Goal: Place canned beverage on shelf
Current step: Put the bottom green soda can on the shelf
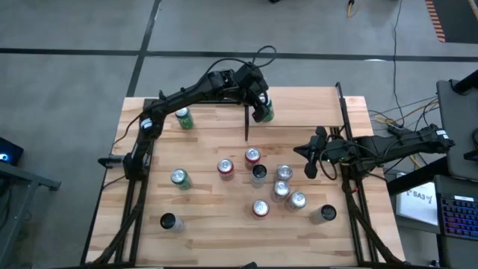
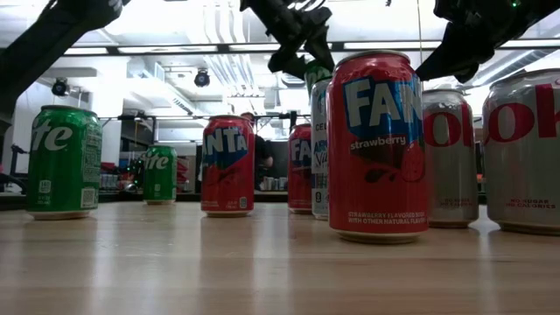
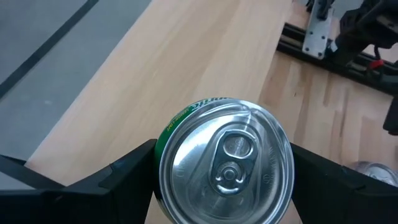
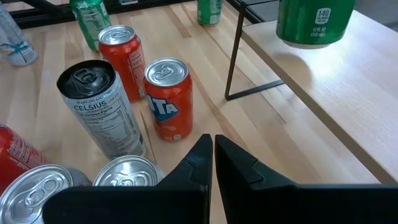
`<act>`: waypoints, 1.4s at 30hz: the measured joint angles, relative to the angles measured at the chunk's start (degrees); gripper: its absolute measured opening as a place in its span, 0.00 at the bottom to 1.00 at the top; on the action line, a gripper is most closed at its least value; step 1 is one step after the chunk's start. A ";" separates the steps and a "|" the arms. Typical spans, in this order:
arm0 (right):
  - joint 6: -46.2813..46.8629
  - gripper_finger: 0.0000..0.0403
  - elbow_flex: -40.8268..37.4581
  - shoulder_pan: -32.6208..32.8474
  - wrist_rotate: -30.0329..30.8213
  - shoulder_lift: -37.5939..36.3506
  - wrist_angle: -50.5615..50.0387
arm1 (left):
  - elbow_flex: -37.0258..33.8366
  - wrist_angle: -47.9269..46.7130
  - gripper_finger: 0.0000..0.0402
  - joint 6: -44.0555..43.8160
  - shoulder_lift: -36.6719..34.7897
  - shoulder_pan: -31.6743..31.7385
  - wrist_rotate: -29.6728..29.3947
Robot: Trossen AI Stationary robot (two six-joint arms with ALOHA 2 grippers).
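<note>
My left gripper [image 1: 260, 103] reaches to the table's far middle and is shut on a green can [image 1: 266, 113]. It holds the can upright over the left end of the shelf [image 1: 306, 104], a raised light wood board with thin black posts [image 4: 233, 56]. In the right wrist view the can [image 4: 314, 22] hangs just above the board [image 4: 323, 87], with its shadow under it. My right gripper [image 4: 213, 149] is shut and empty at the table's right, near the group of cans. My left gripper pinches the green can's wall [image 3: 163, 155] between its two fingers [image 3: 124, 171], one on each side, just below the can's top rim. The fingers point down from above. The can is upright, top up [image 3: 227, 165], lifted clear a little above the shelf board.
Several cans stand on the table's middle and near right: red ones [image 1: 225, 168] [image 1: 252, 157] [image 1: 260, 208], a Celsius can [image 4: 99, 106] and silver ones [image 1: 284, 173] [image 1: 296, 200]. Green cans stand at the left [image 1: 183, 117] [image 1: 179, 178]. The shelf's right part is bare.
</note>
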 joint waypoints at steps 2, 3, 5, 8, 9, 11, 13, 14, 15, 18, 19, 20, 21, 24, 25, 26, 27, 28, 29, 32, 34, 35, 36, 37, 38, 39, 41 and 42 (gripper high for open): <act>0.00 0.02 0.00 0.00 0.00 0.00 0.01 | 0.00 -0.13 0.71 0.00 0.13 0.02 -0.02; 0.00 0.02 0.00 0.02 0.00 0.00 0.01 | 0.00 -0.11 0.71 0.00 0.17 0.02 -0.04; 0.00 0.02 0.00 0.01 0.00 0.00 0.01 | 0.00 -0.18 0.71 0.00 0.18 0.03 -0.03; 0.00 0.02 0.00 0.00 0.00 0.00 0.01 | 0.00 -0.11 0.71 0.00 0.18 0.07 -0.07; 0.00 0.02 0.00 0.00 0.01 0.00 0.01 | 0.00 -0.13 0.71 0.00 0.18 0.07 -0.07; -0.01 0.02 0.00 0.00 0.00 0.00 0.01 | 0.00 -0.13 0.71 0.00 0.18 0.07 -0.07; -0.01 0.02 0.00 0.00 0.00 0.00 0.01 | 0.00 -0.13 0.71 0.00 0.18 0.07 -0.04; 0.01 0.02 0.00 0.02 0.01 0.00 0.01 | 0.02 -0.13 0.71 0.00 0.18 0.07 -0.04; 0.04 0.02 0.00 0.00 0.00 0.00 0.01 | 0.02 -0.13 0.71 0.02 0.18 0.07 -0.07; 0.04 0.02 0.00 0.00 0.00 0.00 0.01 | 0.02 -0.18 0.71 0.27 0.18 0.07 -0.07; 0.04 0.02 0.00 0.00 0.00 0.00 0.01 | 0.02 -0.15 0.71 0.29 0.18 0.07 -0.07; 0.06 0.02 0.00 0.00 0.02 0.00 0.03 | 0.04 -0.15 0.71 0.45 0.18 0.07 -0.07; 0.07 0.02 0.00 0.00 0.01 0.00 0.01 | 0.04 -0.15 0.71 0.78 0.18 0.07 -0.14; 0.09 0.02 -0.01 0.00 0.00 0.00 0.02 | 0.09 -0.08 0.71 2.01 0.53 -0.04 -1.23; 0.09 0.02 -0.02 0.02 0.00 0.00 0.01 | 0.09 -0.14 0.71 2.16 0.62 -0.07 -1.32; 0.09 0.02 -0.02 0.01 0.00 0.00 0.01 | 0.09 -0.20 0.71 2.31 0.66 -0.04 -1.31; 0.09 0.02 -0.02 0.00 0.00 0.00 0.01 | 0.09 -0.16 0.71 2.46 0.72 -0.04 -1.36; 0.07 0.02 -0.02 0.00 0.00 0.00 0.01 | 0.09 -0.07 0.71 2.54 0.72 -0.04 -1.38; 0.07 0.02 -0.02 0.00 0.00 0.00 0.01 | 0.09 -0.02 0.71 2.56 0.72 -0.04 -1.38; 0.07 0.02 -0.02 0.00 0.00 0.00 0.01 | 0.09 -0.04 0.72 2.98 0.72 -0.04 -1.38; 0.05 0.02 -0.02 0.00 0.01 0.00 0.01 | 0.09 -0.05 0.72 3.36 0.85 -0.04 -1.38; 0.04 0.02 -0.02 0.01 0.00 0.00 0.01 | 0.09 -0.04 0.72 3.54 0.90 -0.04 -1.38; 0.04 0.02 -0.02 0.00 0.00 0.00 0.01 | 0.09 -0.10 0.72 3.75 0.94 -0.04 -1.38; 0.04 0.02 -0.02 0.02 0.00 0.00 0.01 | 0.09 -0.19 0.72 3.95 0.99 -0.04 -1.38; 0.04 0.02 -0.02 0.00 0.00 0.00 0.01 | 0.09 -0.27 0.72 4.03 1.05 -0.04 -1.38; 0.04 0.02 -0.02 0.00 0.00 0.00 0.01 | 0.09 -0.32 0.72 4.06 1.05 -0.04 -1.38; 0.02 0.02 -0.02 0.00 0.00 0.00 0.01 | 0.09 -0.31 0.72 4.07 1.05 -0.04 -1.38; 0.02 0.02 -0.02 0.02 0.01 0.00 0.01 | 0.09 -0.29 0.72 4.08 1.05 -0.04 -1.38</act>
